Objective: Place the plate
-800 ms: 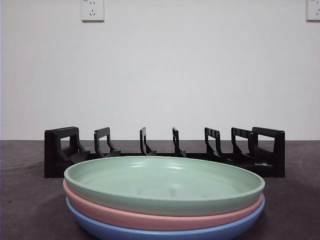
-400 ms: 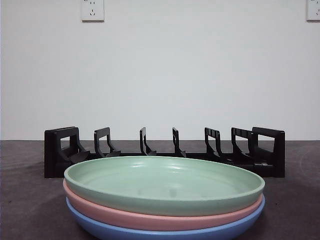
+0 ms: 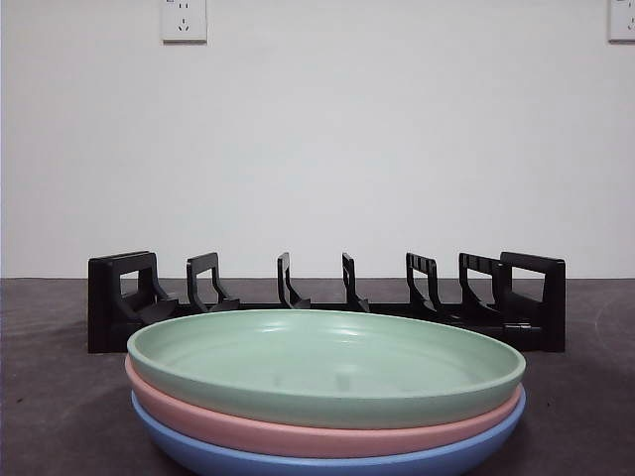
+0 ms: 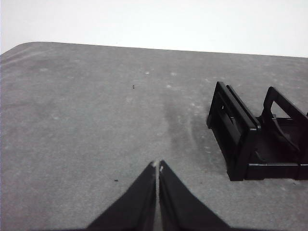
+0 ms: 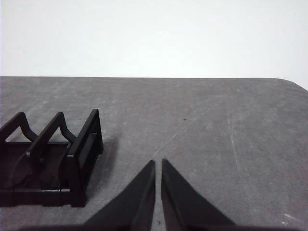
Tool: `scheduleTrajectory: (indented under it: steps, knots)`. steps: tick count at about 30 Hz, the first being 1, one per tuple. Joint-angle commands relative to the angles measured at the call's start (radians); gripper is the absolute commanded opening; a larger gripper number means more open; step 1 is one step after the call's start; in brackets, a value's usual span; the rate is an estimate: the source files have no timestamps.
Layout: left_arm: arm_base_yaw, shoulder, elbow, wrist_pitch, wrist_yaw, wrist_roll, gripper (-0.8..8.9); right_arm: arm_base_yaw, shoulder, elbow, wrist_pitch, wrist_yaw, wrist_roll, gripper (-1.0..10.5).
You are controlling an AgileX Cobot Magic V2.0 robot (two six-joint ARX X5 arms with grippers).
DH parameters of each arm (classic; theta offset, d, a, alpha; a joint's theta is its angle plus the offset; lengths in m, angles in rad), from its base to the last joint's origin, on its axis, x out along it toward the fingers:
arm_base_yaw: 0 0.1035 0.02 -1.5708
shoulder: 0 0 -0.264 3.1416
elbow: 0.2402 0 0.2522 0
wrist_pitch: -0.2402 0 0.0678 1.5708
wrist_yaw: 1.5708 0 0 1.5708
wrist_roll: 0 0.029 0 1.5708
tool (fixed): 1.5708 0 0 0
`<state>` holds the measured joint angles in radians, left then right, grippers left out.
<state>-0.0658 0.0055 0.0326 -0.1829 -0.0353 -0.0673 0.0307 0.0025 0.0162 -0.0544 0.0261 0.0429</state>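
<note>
Plates: a round pale green plate lies on top of a round pink plate; the pink one lies on a round blue plate; all three are stacked flat on the dark grey table, right in front of the rack.
Rack: a long black plastic dish rack stands on the table behind the stack; its slots hold no plate; it is just behind the plates and not touching them.
Left gripper: the left gripper is seen only in the left wrist view; its two black jaws are pressed together at the tips and hold nothing; it hangs over bare table beside one end of the rack, a little way off from it.
Right gripper: the right gripper is seen only in the right wrist view; its jaws are nearly together with a thin gap and hold nothing; it hangs over bare table beside the other end of the rack.
Plates and grippers: no plate shows in either wrist view; both grippers are out past the rack ends, well apart from the stack; neither one touches a plate.
Wall: a white wall stands behind the rack; a white socket sits high on it.
</note>
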Motion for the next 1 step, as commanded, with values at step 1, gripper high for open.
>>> scheduleTrajectory:
  steps: [1]
  knots:
    - [0.0,-0.001,-0.016,-0.005,-0.002,0.0,0.07,-0.001,0.001,-0.004,0.011,0.001,0.014,0.2]
